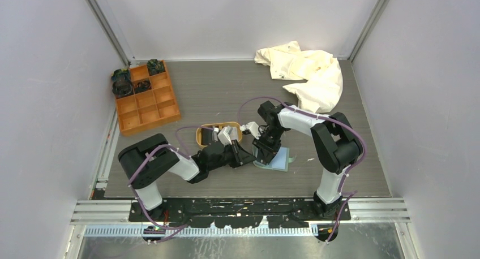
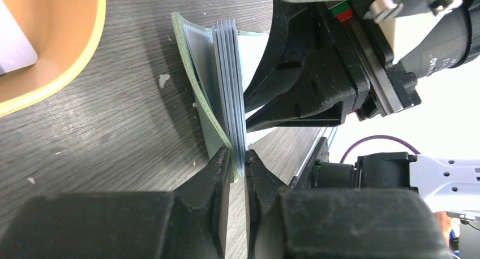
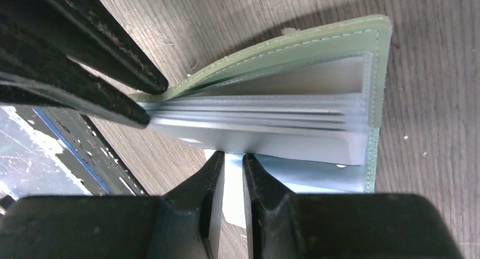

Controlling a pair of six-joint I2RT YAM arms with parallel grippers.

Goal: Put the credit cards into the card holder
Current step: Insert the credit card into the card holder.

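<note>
Sage-green card holder (image 3: pixel 339 38) open | left gripper (image 2: pixel 238 157) clamps its sleeves | right gripper (image 3: pixel 233 160) part open at lower leaf

card holder (image 3: pixel 317 44): sage green, pale stitching | sleeves (image 3: pixel 271 115): pale blue | tray (image 2: pixel 72 73): tan | compartment box (image 1: pixel 146 100): orange | cloth (image 1: pixel 308 72): cream | table (image 1: pixel 226 89): grey wood grain

We had the table (image 1: pixel 226 95) topped in a dark grey wood-grain finish, grain running left to right, and up close it showed a few small pale flecks. Plain pale grey-lilac walls (image 1: pixel 51 100) boxed it in on the left, back and right, with bare aluminium posts (image 1: pixel 110 30) standing in the two far corners. Along the near edge ran silver rails (image 1: pixel 379 209), and below those a scuffed metal strip (image 1: pixel 396 245). Lighting was soft and even, with only faint shadows.
</note>
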